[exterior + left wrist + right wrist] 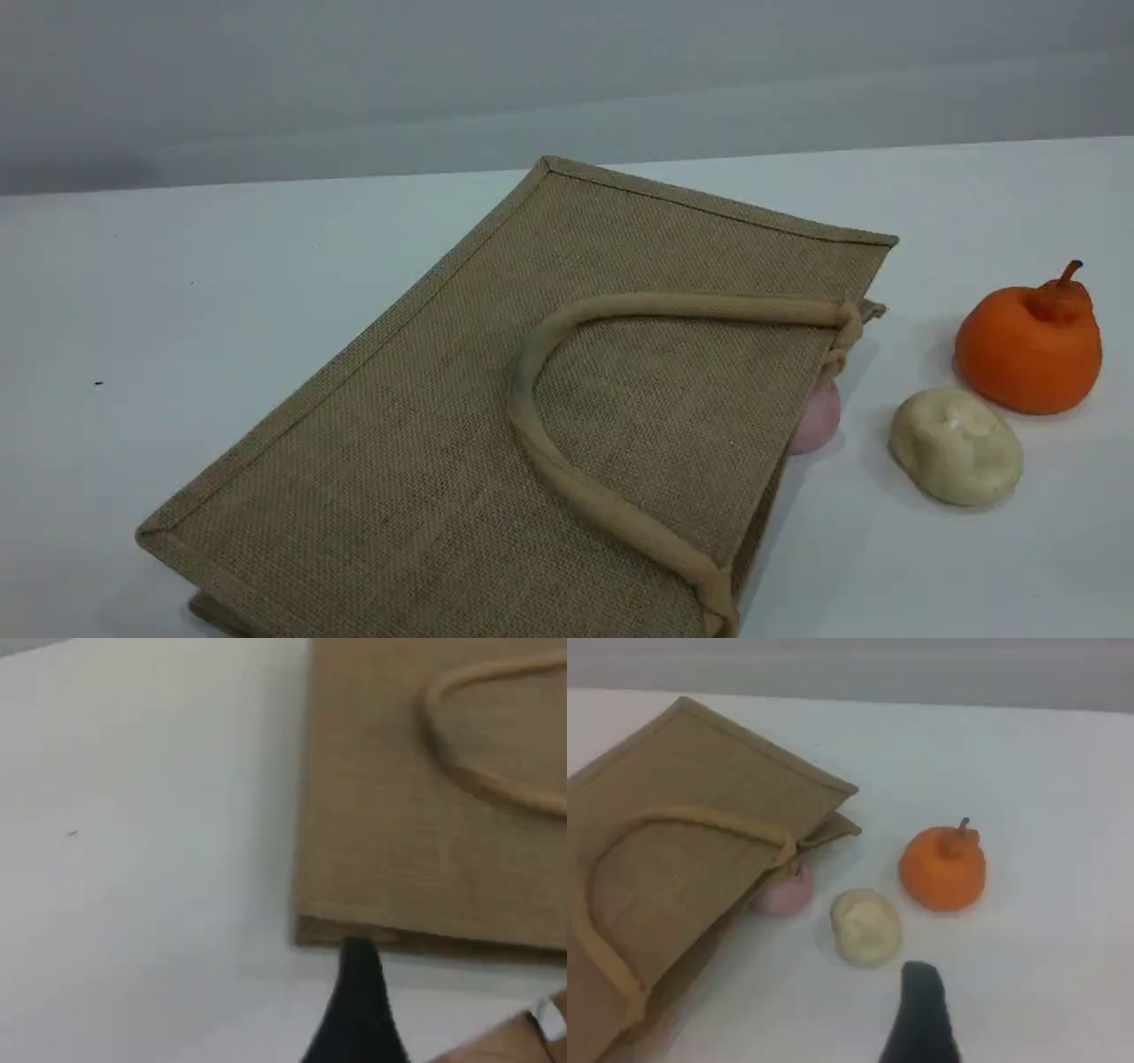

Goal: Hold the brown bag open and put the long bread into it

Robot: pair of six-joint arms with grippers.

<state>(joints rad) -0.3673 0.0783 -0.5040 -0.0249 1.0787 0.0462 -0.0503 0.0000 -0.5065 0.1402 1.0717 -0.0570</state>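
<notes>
bench point(133, 292) surface, white, carried everything in sight. at the left of the scene view it was bare. the brown bag point(443, 425) lay flat on its side across the middle, one beige loop handle point(540, 443) resting on its upper face, its mouth facing right. a pink ball point(817, 418) sat just at that mouth, partly hidden by the bag's edge. farther right lay a pale cream bun point(955, 446), and beside it, toward the far right, an orange fruit point(1028, 347) with a stem stood upright, close to the bun but apart. the long bread could be seen only in part, at the bottom right corner of the left wrist view.

the left jaws point(359, 1010) hovered above the bench just off one edge of the bag, spread wide and holding nothing. the right jaws point(921, 1014) hung over the bench near the bun, also wide apart and empty.
</notes>
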